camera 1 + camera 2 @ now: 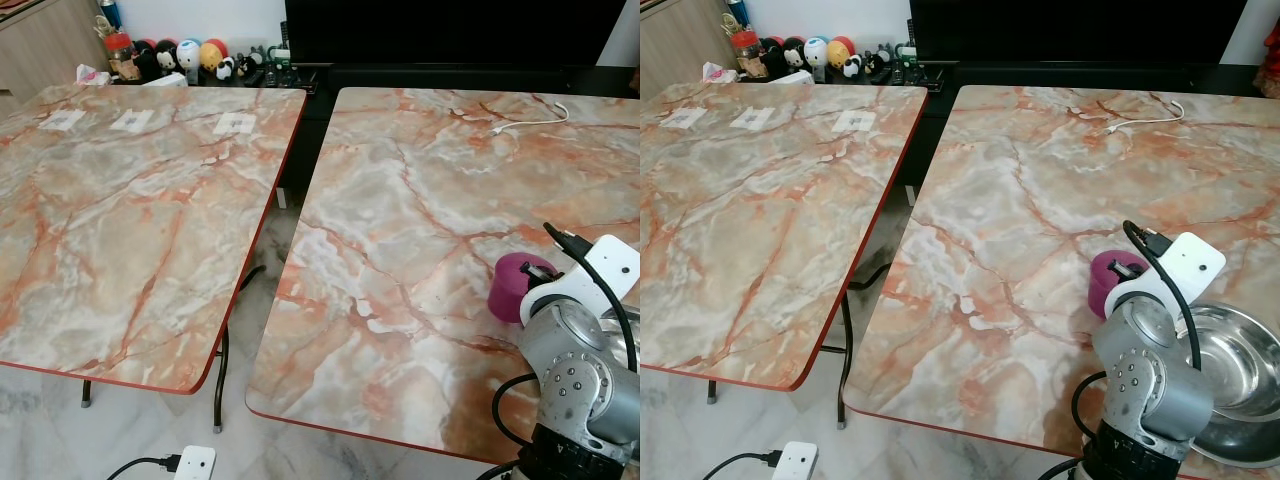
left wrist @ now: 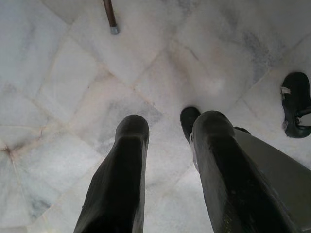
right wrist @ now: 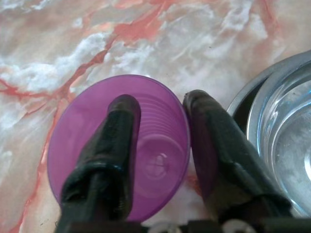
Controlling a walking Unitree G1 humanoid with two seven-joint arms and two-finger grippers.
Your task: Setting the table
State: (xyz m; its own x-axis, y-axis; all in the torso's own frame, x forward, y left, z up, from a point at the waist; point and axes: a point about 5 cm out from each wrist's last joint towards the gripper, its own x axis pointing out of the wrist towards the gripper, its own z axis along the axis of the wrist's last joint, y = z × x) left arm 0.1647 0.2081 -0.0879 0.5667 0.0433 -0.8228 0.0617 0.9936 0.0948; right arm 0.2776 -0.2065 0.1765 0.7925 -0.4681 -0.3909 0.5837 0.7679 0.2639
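Cup: purple plastic cup (image 3: 121,145), upright on the right-hand marble tabletop (image 1: 1040,200), near its front edge towards the right corner; mouth open, inside bare, ribbed wall and bottom visible in the right wrist view.
Bowl: stainless steel bowl (image 1: 1240,370) just beside the cup, closer to the front right corner; appears to sit inside a second metal rim in the right wrist view (image 3: 252,97); nothing inside it.
Right gripper: right gripper (image 3: 163,126) at the cup, fingers narrowly apart, one black finger (image 3: 112,145) inside the mouth, the other (image 3: 218,145) outside the wall, rim between them; whether the pads press the wall cannot be told.
Right arm: silver wrist with white camera mount (image 1: 1180,265) and black cable, over the front edge, hiding part of the cup and bowl in the eye views.
Left gripper: left gripper (image 2: 167,136) hanging over the pale marble floor (image 2: 73,97), fingers moderately apart, nothing between them.
Left wrist view extras: table leg foot (image 2: 112,26), black sandal (image 2: 296,104).
Left tabletop: second marble tabletop (image 1: 130,230) apart from the first, three white labels (image 1: 132,120) along its far edge.
Far edge, right tabletop: white cable (image 1: 530,122).
Behind: row of small toy figures (image 1: 185,55), dark cabinet.
Over the floor, eye views: left gripper's white camera mount (image 1: 195,463) with black cable below the gap.
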